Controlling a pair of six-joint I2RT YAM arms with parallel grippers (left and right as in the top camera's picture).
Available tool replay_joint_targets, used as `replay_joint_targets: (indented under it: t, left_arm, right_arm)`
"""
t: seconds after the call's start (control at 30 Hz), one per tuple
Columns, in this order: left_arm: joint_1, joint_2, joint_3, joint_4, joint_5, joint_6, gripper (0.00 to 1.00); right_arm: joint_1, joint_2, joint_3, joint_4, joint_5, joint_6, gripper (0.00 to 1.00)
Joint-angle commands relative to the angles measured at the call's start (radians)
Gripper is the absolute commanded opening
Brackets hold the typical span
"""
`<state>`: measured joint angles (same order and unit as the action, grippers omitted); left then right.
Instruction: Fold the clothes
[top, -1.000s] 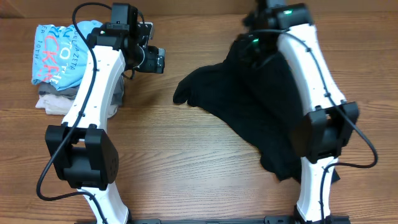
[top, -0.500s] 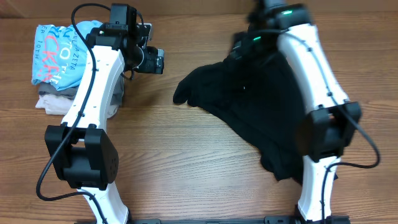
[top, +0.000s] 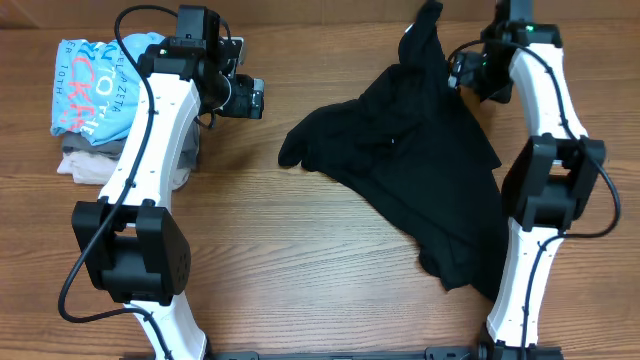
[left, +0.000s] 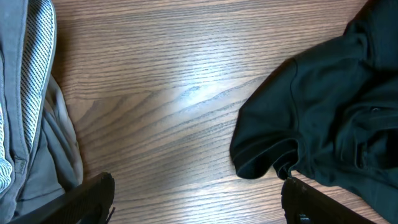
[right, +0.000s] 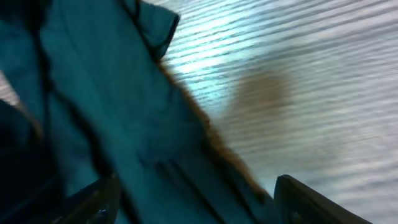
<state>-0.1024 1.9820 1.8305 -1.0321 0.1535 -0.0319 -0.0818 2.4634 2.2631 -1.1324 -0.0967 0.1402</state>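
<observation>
A black garment (top: 420, 170) lies crumpled and spread on the right half of the wooden table, with one strip reaching toward the far edge (top: 424, 28). My right gripper (top: 462, 72) hovers at its upper right part. In the blurred right wrist view that gripper (right: 196, 202) stands open, with dark cloth (right: 106, 106) lying under and between its fingers. My left gripper (top: 257, 98) is open just left of the garment's sleeve end (top: 290, 150). The left wrist view shows this gripper (left: 199, 202) with bare wood between its fingers and the black sleeve (left: 311, 118) at its right fingertip.
A pile of folded garments stands at the back left, a light-blue shirt with lettering (top: 95, 85) on top and grey and beige ones (top: 85, 160) below. The grey folds (left: 31, 124) also fill the left edge of the left wrist view.
The right gripper has opened and let go of the black cloth. Its arm has swung right and back, off the garment's middle. A strip of cloth now lies toward the far edge. The left arm is still.
</observation>
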Motion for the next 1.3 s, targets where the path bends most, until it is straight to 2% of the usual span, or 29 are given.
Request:
replay_joint_targets:
  t: [0.0, 0.07, 0.13, 0.2, 0.23, 0.27, 0.3, 0.53, 0.77, 1.07, 1.1, 1.13, 1.17, 1.2, 1.27]
  left_arm:
    - [0.001, 0.008, 0.022, 0.000, 0.005, -0.022, 0.88]
    - [0.001, 0.008, 0.022, 0.000, 0.004, -0.021, 0.89]
    - [0.001, 0.008, 0.022, 0.000, 0.004, -0.022, 0.88]
    - [0.001, 0.008, 0.022, 0.000, 0.004, -0.022, 0.89]
    - [0.001, 0.008, 0.022, 0.000, 0.004, -0.022, 0.89]
    - [0.001, 0.008, 0.022, 0.000, 0.004, -0.022, 0.89]
    - [0.001, 0.008, 0.022, 0.000, 0.004, -0.022, 0.89]
    - [0.001, 0.008, 0.022, 0.001, 0.004, -0.022, 0.89]
    - [0.001, 0.008, 0.022, 0.002, 0.004, -0.022, 0.89]
    - [0.001, 0.008, 0.022, 0.000, 0.004, -0.021, 0.89]
    - [0.001, 0.008, 0.022, 0.000, 0.004, -0.021, 0.89]
    - [0.001, 0.008, 0.022, 0.000, 0.004, -0.021, 0.89]
    - [0.001, 0.008, 0.022, 0.001, 0.004, -0.021, 0.89]
    - [0.001, 0.008, 0.022, 0.001, 0.004, -0.021, 0.90]
    - [0.001, 0.008, 0.022, 0.000, 0.004, -0.021, 0.89]
  right_arm:
    - [0.015, 0.065, -0.002, 0.032, 0.011, -0.018, 0.82]
    - [0.021, 0.095, -0.002, 0.037, 0.011, -0.018, 0.77]
    - [0.033, 0.120, -0.002, 0.042, 0.011, -0.018, 0.66]
    - [0.049, 0.143, -0.004, 0.046, 0.046, -0.005, 0.50]
    - [0.054, 0.144, -0.006, 0.046, 0.090, 0.025, 0.36]
    - [0.055, 0.145, -0.009, 0.044, 0.149, 0.071, 0.07]
    - [0.055, 0.145, -0.009, 0.042, 0.195, 0.107, 0.04]
    - [-0.070, 0.119, 0.089, -0.056, 0.252, 0.206, 0.04]
    - [-0.307, 0.024, 0.267, -0.138, 0.142, 0.204, 0.04]
    - [-0.455, 0.016, 0.319, -0.150, 0.090, 0.224, 0.04]
    - [-0.468, 0.016, 0.326, -0.154, 0.081, 0.224, 0.22]
    - [-0.479, 0.012, 0.336, -0.167, 0.062, 0.224, 0.68]
    - [-0.484, 0.009, 0.346, -0.182, 0.046, 0.224, 0.91]
    - [-0.485, 0.005, 0.353, -0.195, 0.035, 0.224, 0.98]
    - [-0.485, -0.009, 0.379, -0.246, 0.002, 0.224, 1.00]
